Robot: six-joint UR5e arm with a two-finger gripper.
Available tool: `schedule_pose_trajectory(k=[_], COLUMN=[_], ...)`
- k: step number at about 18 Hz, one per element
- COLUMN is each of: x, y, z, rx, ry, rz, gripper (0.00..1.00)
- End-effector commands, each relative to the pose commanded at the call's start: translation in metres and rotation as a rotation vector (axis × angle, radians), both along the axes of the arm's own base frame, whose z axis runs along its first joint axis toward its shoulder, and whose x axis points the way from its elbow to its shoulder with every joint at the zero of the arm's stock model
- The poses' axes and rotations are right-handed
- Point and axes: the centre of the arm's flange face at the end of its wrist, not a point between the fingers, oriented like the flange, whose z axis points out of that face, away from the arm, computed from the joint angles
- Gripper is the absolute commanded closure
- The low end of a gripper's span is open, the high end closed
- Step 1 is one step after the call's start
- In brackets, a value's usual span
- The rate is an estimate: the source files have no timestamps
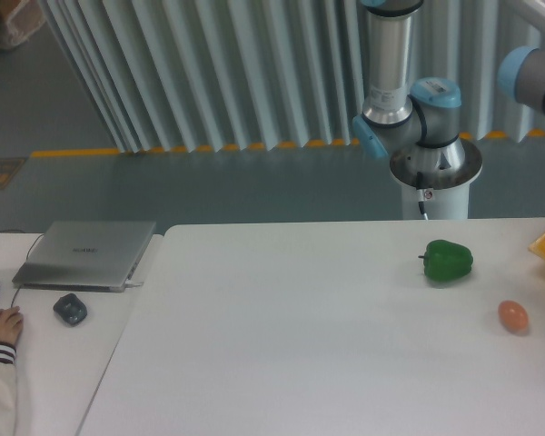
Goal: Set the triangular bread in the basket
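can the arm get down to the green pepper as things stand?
Probably yes. The green pepper sits alone on the white table, close in front of the arm's base, with only the small orange-brown egg nearby and apart from it. Nothing stands over it. The end effector is barely in frame at the right edge.
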Motion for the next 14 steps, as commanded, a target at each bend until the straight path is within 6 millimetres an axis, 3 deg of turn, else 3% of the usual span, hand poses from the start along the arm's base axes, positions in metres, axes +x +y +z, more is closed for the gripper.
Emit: schedule_pose_trajectory(k=[4,8,14], x=[0.032,0.060,0.063], y=[0.013,0.024,0.028], z=[-0.010,-0.001,0.002], rx=[0.024,0.012,0.018], ry=[-0.146,-0.152,-0.141], rz=[0.041,0.006,0.038], gripper=[0.00,0.00,0.00])
